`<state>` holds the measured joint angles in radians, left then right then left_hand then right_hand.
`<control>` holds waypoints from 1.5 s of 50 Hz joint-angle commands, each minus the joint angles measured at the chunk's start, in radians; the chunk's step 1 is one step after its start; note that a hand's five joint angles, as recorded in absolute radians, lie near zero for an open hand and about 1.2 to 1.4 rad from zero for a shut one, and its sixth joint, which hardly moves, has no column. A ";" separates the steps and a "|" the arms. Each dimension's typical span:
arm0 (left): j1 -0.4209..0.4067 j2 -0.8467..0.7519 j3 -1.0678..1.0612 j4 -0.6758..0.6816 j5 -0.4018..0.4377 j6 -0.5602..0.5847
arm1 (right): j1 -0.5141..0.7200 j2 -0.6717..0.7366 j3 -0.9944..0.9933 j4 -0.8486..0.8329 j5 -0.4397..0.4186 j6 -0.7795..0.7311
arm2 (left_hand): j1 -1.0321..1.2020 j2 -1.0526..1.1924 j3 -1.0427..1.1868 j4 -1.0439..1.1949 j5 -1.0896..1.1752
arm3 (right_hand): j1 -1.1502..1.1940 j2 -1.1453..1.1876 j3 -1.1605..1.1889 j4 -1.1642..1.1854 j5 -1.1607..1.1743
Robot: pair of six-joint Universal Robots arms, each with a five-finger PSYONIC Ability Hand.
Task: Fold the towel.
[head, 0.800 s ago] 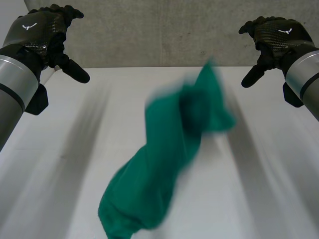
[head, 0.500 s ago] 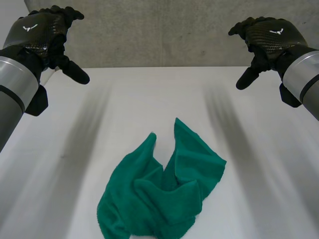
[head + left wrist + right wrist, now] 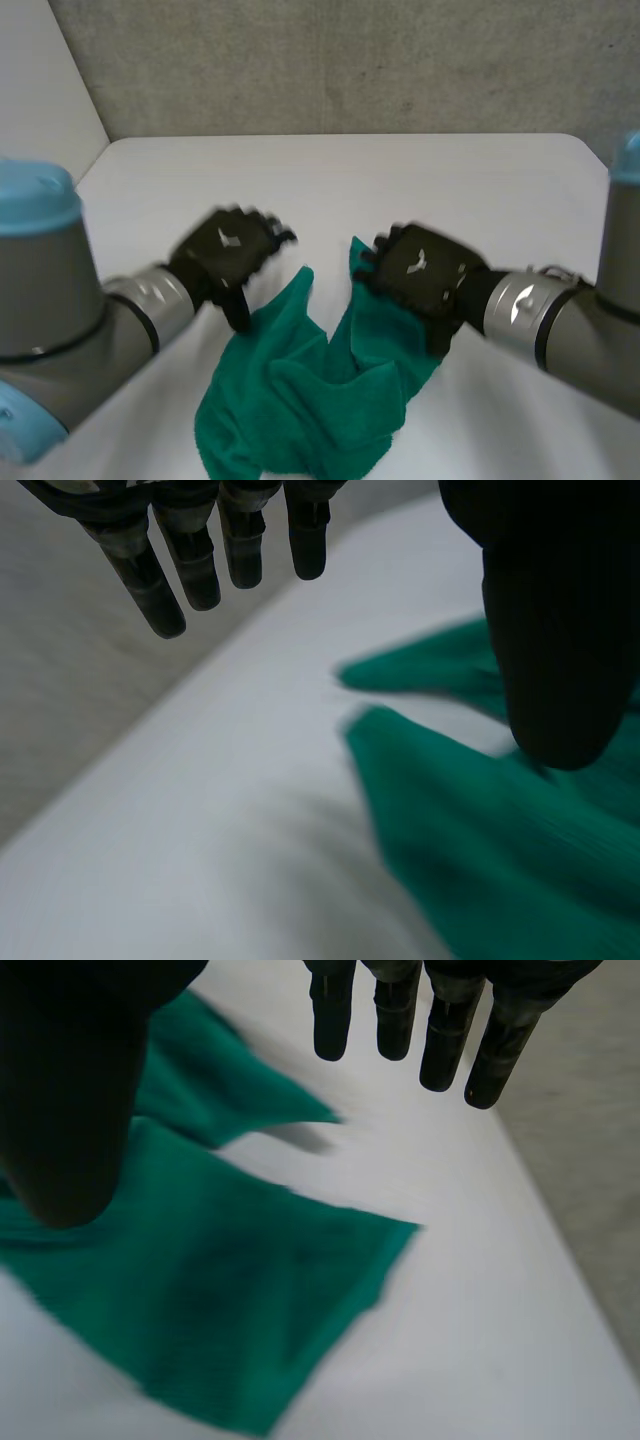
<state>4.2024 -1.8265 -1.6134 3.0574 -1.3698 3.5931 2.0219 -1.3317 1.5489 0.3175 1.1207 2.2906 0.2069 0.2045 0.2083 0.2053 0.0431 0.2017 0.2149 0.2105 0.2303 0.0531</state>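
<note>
A crumpled green terry-cloth towel (image 3: 300, 400) lies in a heap on the white worktop (image 3: 400, 180), near its front edge, with two pointed corners sticking up towards the grey wall (image 3: 350, 60). The left robot hand (image 3: 228, 250) hovers just beside the towel's left corner, its fingers (image 3: 150, 590) straight and spread away from the thumb, holding nothing. The right robot hand (image 3: 420, 272) hangs over the towel's right corner, likewise empty, its fingers (image 3: 400, 1020) straight and well apart from the thumb.
</note>
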 commanded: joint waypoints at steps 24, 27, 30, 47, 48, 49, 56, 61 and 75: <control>-0.047 -0.103 0.306 0.340 -0.314 0.082 | 0.006 0.141 -0.323 -0.424 0.193 0.447 | 1.189 1.192 1.188 1.191 1.179 | 1.195 1.181 1.186 1.166 1.169; -0.044 -0.057 0.336 0.481 -0.419 0.027 | 0.003 0.086 -0.322 -0.602 0.304 0.530 | 1.189 1.192 1.188 1.191 1.179 | 1.195 1.181 1.186 1.166 1.169; -0.042 -0.008 0.325 0.630 -0.477 -0.031 | 0.006 0.003 -0.282 -0.768 0.395 0.560 | 1.189 1.192 1.188 1.191 1.179 | 1.195 1.181 1.186 1.166 1.169; -0.074 0.136 -0.296 0.644 -0.473 -0.109 | 0.003 -0.032 -0.099 -0.565 0.324 0.503 | 1.189 1.192 1.188 1.191 1.179 | 1.195 1.181 1.186 1.166 1.169; -0.074 0.134 -0.316 0.644 -0.474 -0.114 | 0.003 -0.029 -0.063 -0.537 0.323 0.495 | 1.189 1.192 1.188 1.191 1.179 | 1.195 1.181 1.186 1.166 1.169; -0.074 0.127 -0.354 0.643 -0.476 -0.123 | 0.003 -0.027 -0.043 -0.525 0.323 0.489 | 1.189 1.192 1.188 1.191 1.179 | 1.195 1.181 1.186 1.166 1.169; -0.087 0.064 -0.444 0.559 -0.476 -0.183 | 0.014 0.078 0.140 -0.459 0.323 0.382 | 1.189 1.192 1.188 1.191 1.179 | 1.195 1.181 1.186 1.166 1.169; -0.133 0.072 -0.425 0.411 -0.471 -0.220 | 0.011 0.091 0.204 -0.460 0.323 0.345 | 1.189 1.192 1.188 1.191 1.179 | 1.195 1.181 1.186 1.166 1.169; -0.061 0.177 -0.295 0.248 -0.466 -0.226 | 0.000 0.075 0.237 -0.502 0.326 0.351 | 0.145 0.147 0.143 0.146 0.134 | 1.195 1.181 1.186 1.166 1.169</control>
<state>4.0769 -1.6890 -1.9529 3.3158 -1.8387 3.3646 2.0225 -1.2499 1.7797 -0.1611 1.4463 2.6357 0.3457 0.3460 0.3497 0.3406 0.1605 0.9752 1.1732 1.1755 1.1882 0.9915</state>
